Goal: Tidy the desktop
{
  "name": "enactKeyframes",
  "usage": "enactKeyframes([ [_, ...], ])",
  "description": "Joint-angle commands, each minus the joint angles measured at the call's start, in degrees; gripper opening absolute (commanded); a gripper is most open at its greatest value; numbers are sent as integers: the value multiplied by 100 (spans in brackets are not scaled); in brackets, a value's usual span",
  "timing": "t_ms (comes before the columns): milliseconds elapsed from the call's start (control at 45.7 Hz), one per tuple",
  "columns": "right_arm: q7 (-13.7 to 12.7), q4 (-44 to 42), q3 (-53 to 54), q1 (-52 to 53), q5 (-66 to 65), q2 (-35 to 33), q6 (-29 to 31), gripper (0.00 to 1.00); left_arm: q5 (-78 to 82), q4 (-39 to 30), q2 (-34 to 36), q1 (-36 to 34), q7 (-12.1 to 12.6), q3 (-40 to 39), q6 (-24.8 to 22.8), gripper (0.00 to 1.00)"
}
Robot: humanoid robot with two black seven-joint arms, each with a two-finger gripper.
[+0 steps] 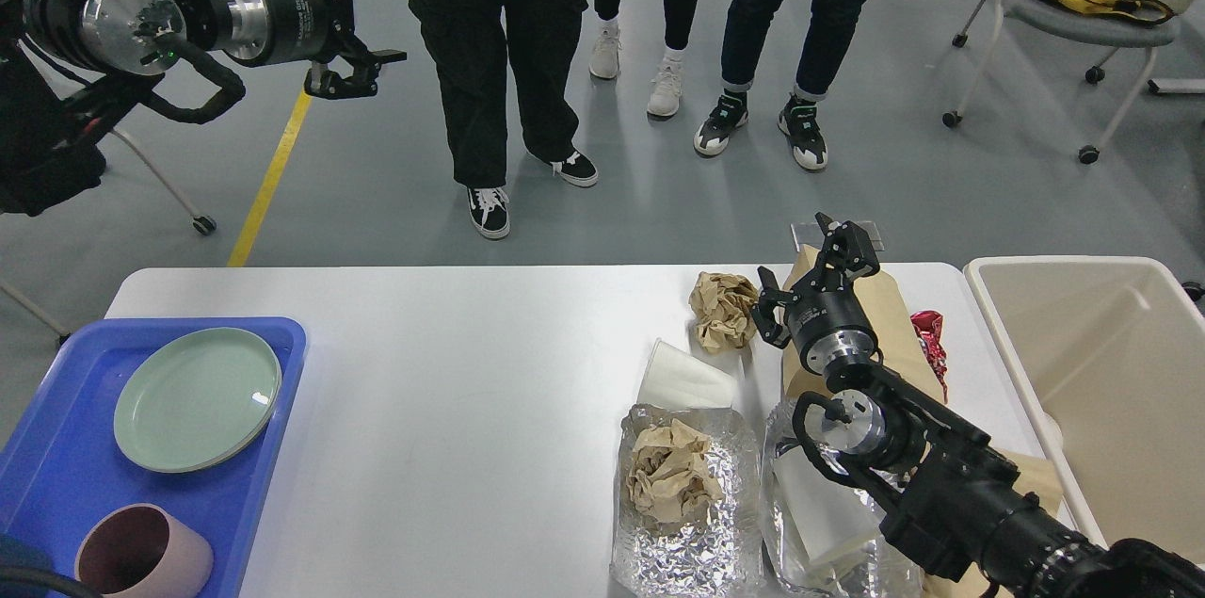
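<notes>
Two hands show fingers apart, the left hand [350, 19] raised beyond the white surface [452, 391], whose near edge is cut off, the right hand [811, 273] hiding part of a brown bag [890, 315] by its far right corner.

You get no readable text here. The left gripper [362, 9] carries a line of small white lettering on its black cylindrical body, but it is too blurred to make out. Nothing on the desktop [452, 372] bears any legible label.
</notes>
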Motion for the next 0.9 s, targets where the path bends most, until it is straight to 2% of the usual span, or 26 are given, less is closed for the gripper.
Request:
enactKeyframes([
  [0,1,0,2,0,0,0,0,100,34,6,-300,465,14,-1334,-41,96],
  [131,1,0,-7,0,0,0,0,100,34,-125,-397,509,-21,-1660,-198,96],
  [241,1,0,2,0,0,0,0,100,34,-169,-538,623,-171,-1731,-646,96],
  [328,1,0,2,0,0,0,0,100,26,-178,-783,685,-197,-1775,-972,96],
  [460,1,0,2,0,0,0,0,100,34,-371,-1021,553,-136,-1652,-1042,96],
  [701,1,0,2,0,0,0,0,100,43,-565,-556,562,-206,-1502,-1271,96],
  [788,1,0,2,0,0,0,0,100,52,-512,-521,684,-206,-1423,-1332,96],
  [876,1,0,-7,0,0,0,0,100,26,-311,-485,1219,-206,-1528,-1333,96],
])
